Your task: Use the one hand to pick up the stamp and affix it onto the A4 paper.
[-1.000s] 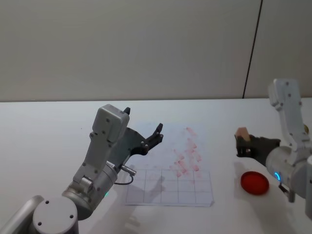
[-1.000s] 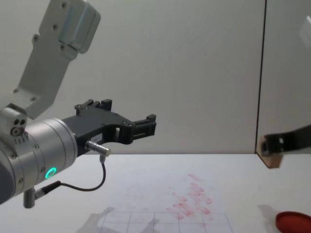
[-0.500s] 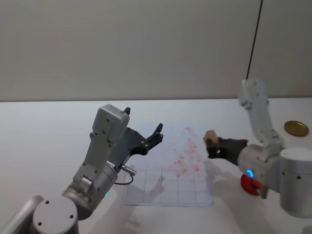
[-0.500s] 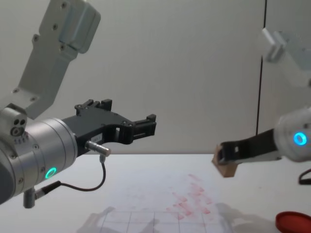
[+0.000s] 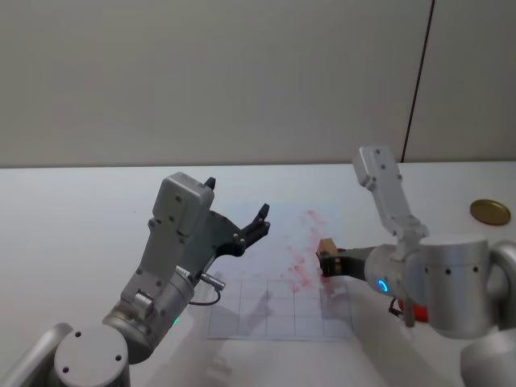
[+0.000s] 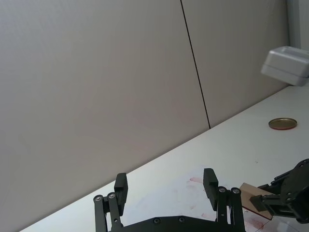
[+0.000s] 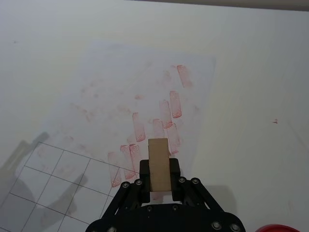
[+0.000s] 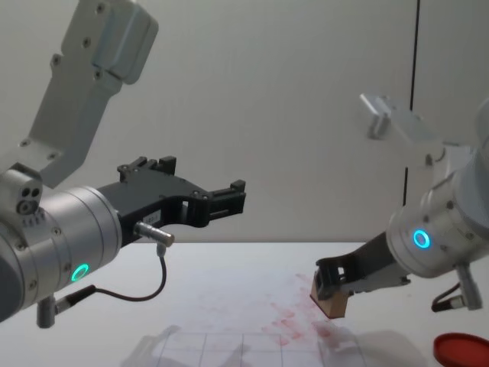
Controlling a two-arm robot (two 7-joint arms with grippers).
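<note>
The stamp (image 5: pixel 327 246) is clamped between the two black fingers of the right end effector (image 5: pixel 331 263), which are closed against its opposite sides. In the right wrist view the tan block (image 7: pixel 159 164) is seen gripped at its rear half, its front half projecting beyond the fingertips. It is held low over the A4 paper (image 5: pixel 274 316), at the right-hand edge of the cluster of pinkish-red smudges (image 5: pixel 305 262). In the chest view the stamp (image 8: pixel 331 303) is seen slightly tilted, its lower face close to the sheet; whether it touches the paper cannot be told. A blue-green ring is lit on the right arm just behind the end effector.

The left end effector (image 5: pixel 238 200) is held raised above the near-left part of the paper, its fingers spread wide apart with nothing between them. In the left wrist view its two fingertips (image 6: pixel 210 181) are seen well separated, with the stamp (image 6: pixel 251 203) farther off over the paper.

The paper lies flat on the white worktop (image 5: pixel 81 210); faint grid lines cover its near part. A red ink pad (image 8: pixel 462 349) rests on the worktop to the right of the sheet, and a round gold lid (image 5: pixel 490 212) lies farther right, well apart from the paper.
</note>
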